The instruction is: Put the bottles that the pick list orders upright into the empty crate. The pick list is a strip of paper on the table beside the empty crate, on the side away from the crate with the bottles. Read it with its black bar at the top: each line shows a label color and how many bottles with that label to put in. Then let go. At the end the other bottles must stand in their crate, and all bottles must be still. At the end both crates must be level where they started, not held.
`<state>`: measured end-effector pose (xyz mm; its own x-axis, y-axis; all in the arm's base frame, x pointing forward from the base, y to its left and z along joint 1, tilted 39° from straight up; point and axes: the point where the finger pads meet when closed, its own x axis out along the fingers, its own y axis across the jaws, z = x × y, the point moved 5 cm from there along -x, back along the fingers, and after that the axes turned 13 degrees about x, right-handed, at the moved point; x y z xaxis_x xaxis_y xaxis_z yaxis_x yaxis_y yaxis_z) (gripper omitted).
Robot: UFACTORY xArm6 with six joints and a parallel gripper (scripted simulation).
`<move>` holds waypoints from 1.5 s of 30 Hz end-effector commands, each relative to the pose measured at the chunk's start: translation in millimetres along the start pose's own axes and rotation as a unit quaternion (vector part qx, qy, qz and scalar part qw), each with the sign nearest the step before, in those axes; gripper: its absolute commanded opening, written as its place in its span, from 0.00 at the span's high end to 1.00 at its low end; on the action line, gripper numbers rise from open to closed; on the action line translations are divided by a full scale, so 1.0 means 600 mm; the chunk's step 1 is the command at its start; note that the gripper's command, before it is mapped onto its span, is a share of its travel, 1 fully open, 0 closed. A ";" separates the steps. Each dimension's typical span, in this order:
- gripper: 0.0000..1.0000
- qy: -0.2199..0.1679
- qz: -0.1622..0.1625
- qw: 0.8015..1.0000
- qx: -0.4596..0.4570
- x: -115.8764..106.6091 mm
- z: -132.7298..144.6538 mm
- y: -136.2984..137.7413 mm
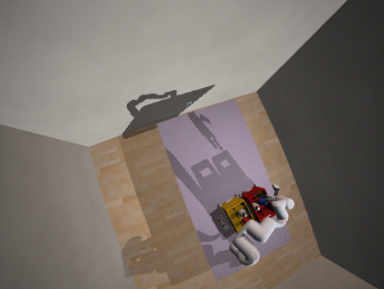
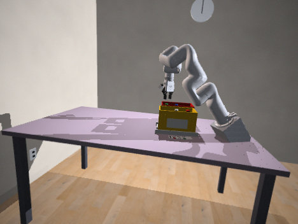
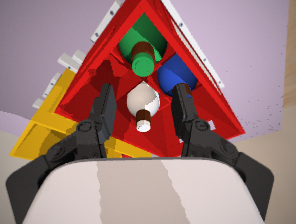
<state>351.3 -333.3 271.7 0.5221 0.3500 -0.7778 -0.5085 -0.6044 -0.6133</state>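
The red crate (image 1: 267,214) (image 2: 188,104) (image 3: 215,117) holds a green bottle (image 2: 166,104) (image 3: 143,65), a blue bottle (image 1: 262,201) (image 2: 176,104) (image 3: 176,75) and a white bottle (image 1: 255,206) (image 3: 142,100). The yellow crate (image 2: 162,121) (image 3: 50,112) holds a white bottle (image 1: 242,213) (image 2: 176,110) and a red bottle (image 1: 245,220) (image 2: 188,111). My gripper (image 2: 167,98) (image 3: 143,94) is open and empty above the red crate; in the wrist view the white bottle shows between and below its fingers. The pick list (image 1: 221,222) (image 2: 179,137) lies beside the yellow crate; its lines are too small to read.
The two crates stand close side by side on the lilac table (image 1: 213,127) (image 2: 73,127). The arm's base (image 2: 234,130) stands on the table to the right of the crates in the exterior view. A grey ledge (image 2: 178,132) runs along the foot of the yellow crate.
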 end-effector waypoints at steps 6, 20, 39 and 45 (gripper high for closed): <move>0.35 0.002 0.000 1.000 -0.001 0.017 -0.002 0.000; 0.35 0.002 0.000 1.000 -0.001 0.048 -0.002 0.000; 0.35 0.002 0.000 1.000 -0.001 0.082 -0.002 0.000; 0.35 0.002 0.000 1.000 -0.001 0.095 -0.002 0.000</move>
<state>378.7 -315.0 231.0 0.5223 0.3496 -0.7778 -0.5084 -0.6046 -0.6132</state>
